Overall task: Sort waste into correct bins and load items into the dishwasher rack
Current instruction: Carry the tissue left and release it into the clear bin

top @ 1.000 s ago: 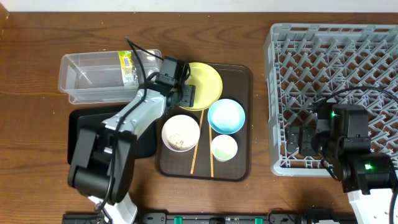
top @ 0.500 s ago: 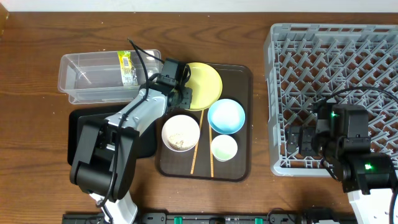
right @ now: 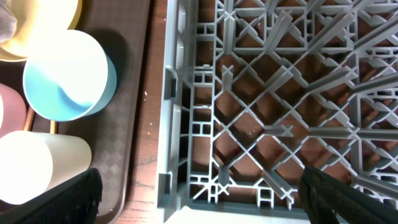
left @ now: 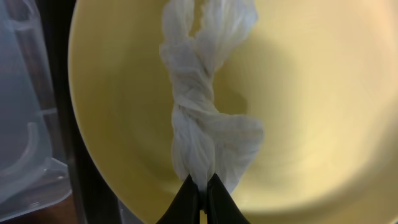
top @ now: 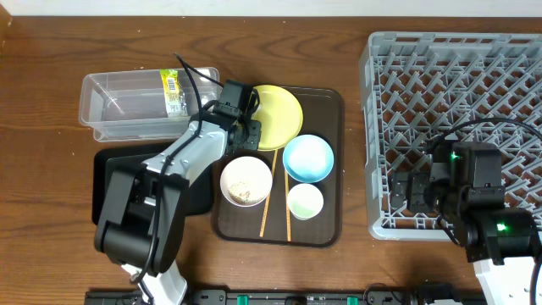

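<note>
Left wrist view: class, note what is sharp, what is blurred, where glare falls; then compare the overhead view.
Left wrist view: the twisted white paper scrap is sharp, the round yellow plate soft with pale glare lower right, the clear plastic tub blurred; overhead view: evenly lit, sharp.

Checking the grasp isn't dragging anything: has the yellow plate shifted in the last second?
No. Overhead, the yellow plate keeps its place against the brown tray's upper-left rim.

I read the plate (top: pixel 284 114) as plain yellow and the crumpled scrap (left: pixel 205 118) as white. The bowl (top: pixel 307 158) shows light blue, the cup (top: pixel 305 202) pale cream. The wrapper (top: pixel 174 91) is yellow-green with print, the tub (top: pixel 110 119) clear. The rack (top: pixel 373 135) is grey, the serving tray (right: pixel 138 124) dark brown, finely chequered.
</note>
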Tool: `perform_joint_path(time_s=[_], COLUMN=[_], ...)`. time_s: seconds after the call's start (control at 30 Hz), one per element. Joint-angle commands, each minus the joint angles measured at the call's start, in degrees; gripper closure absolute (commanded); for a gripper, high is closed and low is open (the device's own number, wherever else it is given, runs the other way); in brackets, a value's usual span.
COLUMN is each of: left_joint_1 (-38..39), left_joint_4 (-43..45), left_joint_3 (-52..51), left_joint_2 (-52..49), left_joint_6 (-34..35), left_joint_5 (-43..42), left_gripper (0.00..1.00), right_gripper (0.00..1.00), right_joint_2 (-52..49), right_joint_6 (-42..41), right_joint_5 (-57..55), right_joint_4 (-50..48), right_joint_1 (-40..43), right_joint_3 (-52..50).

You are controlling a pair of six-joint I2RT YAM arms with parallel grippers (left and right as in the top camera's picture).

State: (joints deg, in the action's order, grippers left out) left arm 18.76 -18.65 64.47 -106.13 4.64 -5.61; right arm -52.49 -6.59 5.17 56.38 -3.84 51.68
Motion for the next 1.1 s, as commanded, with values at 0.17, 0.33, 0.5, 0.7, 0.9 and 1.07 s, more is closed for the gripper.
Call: perform_joint_path(time_s=[0.17,0.33,0.5,0.7,0.9,1.07], left_joint_1=[-0.24,-2.56,-8.48,-14.82,-16.35,-16.33], left_joint_4=[0.07,0.09,0.33,0.52,0.5,0.15], left_joint_3=[-0.37,-0.37,-0.37,-0.39,-0.39,-0.37], left_joint_2=[15.04,20.98,22.18,19.15,16.74,18.05], left_joint_6=[0.07,0.09,0.09,0.09,0.07,0.09], left_joint_5=[0.96,8.13,13.22,13.18,13.16,13.16], left_gripper=[0.94,0.94,0.93,0.94,0.71,0.5], right_gripper=[0.01,0.01,0.01,0.01,0.01,0.01], right_joint_2=[0.09,0.09,0.09,0.09,0.09,0.09], right_joint_6=[-0.63,-0.61,-0.61,-0.61,-0.63,-0.63], right_joint_5=[0.24,0.22,0.24,0.22,0.24,0.24], right_joint_4=[0.22,0.2,0.17,0.17,0.17,0.2], right_joint_1=[-1.03,-1.03,-1.03,-1.03,-1.03,-1.03], right_joint_3=[1.11,1.11,1.11,1.11,1.11,1.11])
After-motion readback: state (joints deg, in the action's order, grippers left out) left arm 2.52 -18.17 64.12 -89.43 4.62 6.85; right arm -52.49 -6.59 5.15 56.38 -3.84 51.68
